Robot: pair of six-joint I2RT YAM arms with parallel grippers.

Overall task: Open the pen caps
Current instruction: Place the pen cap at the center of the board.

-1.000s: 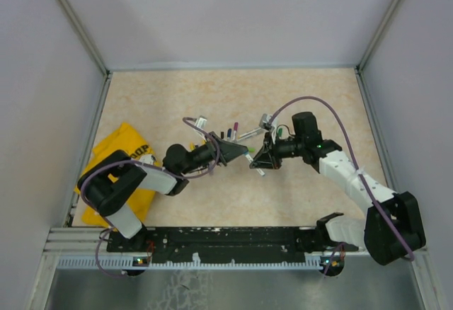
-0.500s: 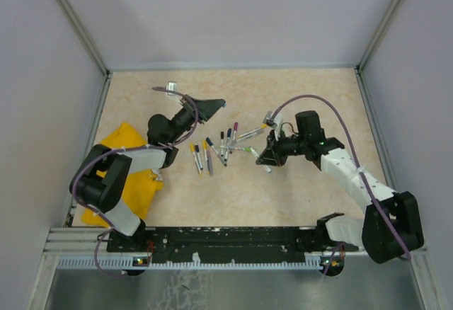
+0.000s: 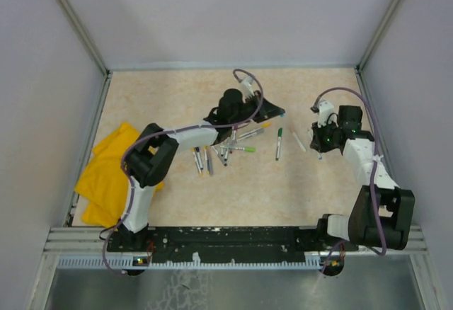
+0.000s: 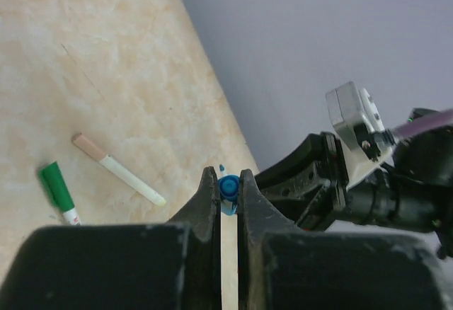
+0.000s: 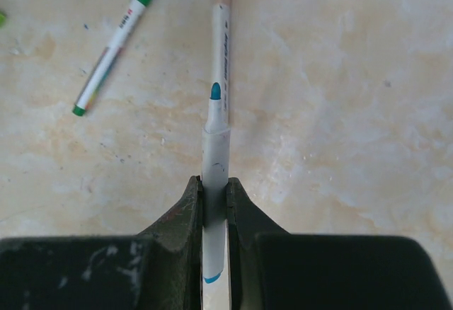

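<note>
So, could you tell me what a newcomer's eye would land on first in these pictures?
Probably the left claw, over the far middle of the table and shut on a small blue cap, and the right claw, off to the right, shut on an uncapped white pen with a blue tip. Next come the scatter of pens mid-table and the yellow cloth at its left edge.

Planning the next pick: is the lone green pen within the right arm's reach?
Likely reachable, nothing blocks the green pen, but the right gripper is shut on a blue pen.
</note>
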